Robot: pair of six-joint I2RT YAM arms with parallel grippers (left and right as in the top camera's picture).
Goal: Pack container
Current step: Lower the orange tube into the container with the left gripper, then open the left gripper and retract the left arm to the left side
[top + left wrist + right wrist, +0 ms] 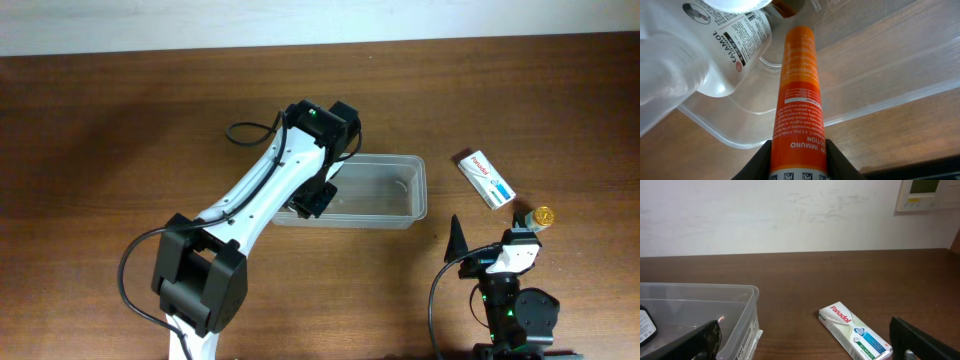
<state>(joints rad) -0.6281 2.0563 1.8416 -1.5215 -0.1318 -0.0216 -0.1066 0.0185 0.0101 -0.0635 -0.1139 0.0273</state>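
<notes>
Orange tube [799, 100] fills the left wrist view's middle, clamped between the jaws of the left gripper [799, 162], its far end over the container [880, 102] beside a white bottle [735, 45]. Right wrist view: the right gripper [807, 347] gapes wide, empty, container at lower left. Overhead, the container lies mid-frame.

Left arm [262, 190] stretches diagonally up from its base at bottom left, wrist bent over so the left hand [312, 197] points down, fingers [759, 162] clamped either side of an orange tube [799, 90]. Right arm [510, 300] sits folded low at bottom right, right hand [488, 228] spread wide.
</notes>
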